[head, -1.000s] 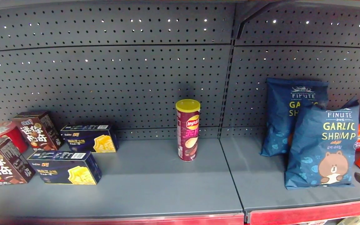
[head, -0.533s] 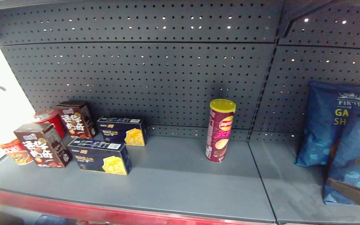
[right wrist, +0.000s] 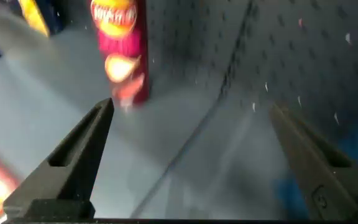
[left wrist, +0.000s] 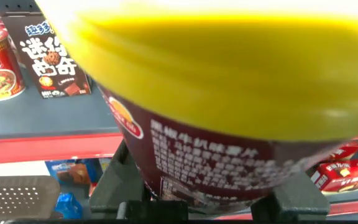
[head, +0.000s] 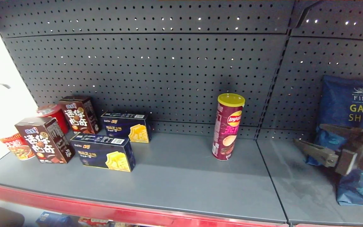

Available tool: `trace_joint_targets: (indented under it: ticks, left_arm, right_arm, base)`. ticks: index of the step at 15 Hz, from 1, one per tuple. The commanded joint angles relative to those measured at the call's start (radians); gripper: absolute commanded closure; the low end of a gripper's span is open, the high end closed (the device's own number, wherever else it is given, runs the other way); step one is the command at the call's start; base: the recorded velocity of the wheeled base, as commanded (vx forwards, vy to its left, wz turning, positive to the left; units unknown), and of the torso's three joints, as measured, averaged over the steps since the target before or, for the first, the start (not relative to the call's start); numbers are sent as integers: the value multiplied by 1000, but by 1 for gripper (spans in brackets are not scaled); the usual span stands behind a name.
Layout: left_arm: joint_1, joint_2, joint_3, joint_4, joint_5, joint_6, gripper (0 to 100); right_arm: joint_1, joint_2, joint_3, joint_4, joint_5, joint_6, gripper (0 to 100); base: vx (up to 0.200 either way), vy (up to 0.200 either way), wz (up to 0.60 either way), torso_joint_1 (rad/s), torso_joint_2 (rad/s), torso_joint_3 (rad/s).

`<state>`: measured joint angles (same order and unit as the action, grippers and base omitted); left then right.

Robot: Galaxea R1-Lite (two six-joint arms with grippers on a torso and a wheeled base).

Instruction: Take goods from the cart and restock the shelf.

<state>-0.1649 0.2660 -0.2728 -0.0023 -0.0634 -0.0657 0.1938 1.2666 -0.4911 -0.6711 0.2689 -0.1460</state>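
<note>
A maroon chip can [left wrist: 216, 93] with a yellow lid sits close before the left wrist camera, and my left gripper [left wrist: 207, 200] is shut on its body, held in front of the shelf's red edge. A second, matching chip can [head: 228, 126] [right wrist: 122, 50] stands upright near the back of the grey shelf [head: 175, 179]. My right gripper [head: 309, 135] [right wrist: 188, 118] hangs open above the shelf's right section, to the right of that standing can and in front of the blue snack bags [head: 348, 104]. Nothing is between its fingers.
Two dark blue boxes [head: 107, 153], two brown boxes [head: 44, 138] and red noodle cups [head: 17, 146] crowd the shelf's left end. A perforated back panel [head: 143, 72] closes the rear. A red lip [head: 106, 209] runs along the front. Bare shelf lies around the standing can.
The head camera has swung, so the whole scene shifted right. My right gripper moved level from the lower right corner and now hangs open over the shelf's right section.
</note>
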Motion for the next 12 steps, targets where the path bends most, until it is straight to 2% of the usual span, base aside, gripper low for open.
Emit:
trace_joint_targets:
  ticks: [1,6,8,12]
  left_arm:
    - [-1,-30,-2,8,1,-2,100]
    - [-1,-142,-11,176,1,-2,100]
    - [-1,-152,-14,182,1,-3,100]
    - [-1,-151,-20,180,1,-3,100]
  right_arm:
    - [38,286,-61,-182,15,-12,0]
    - [136,367,-142,-157,42,-14,0]
    - [154,407,-181,-157,116,-12,0]
    - [156,481,-238,-156,148,-12,0]
  base:
    - [0,0,0,0,0,0]
    - [0,0,0,0,0,0]
    - [0,0,0,0,0,0]
    - [0,0,0,0,0,0]
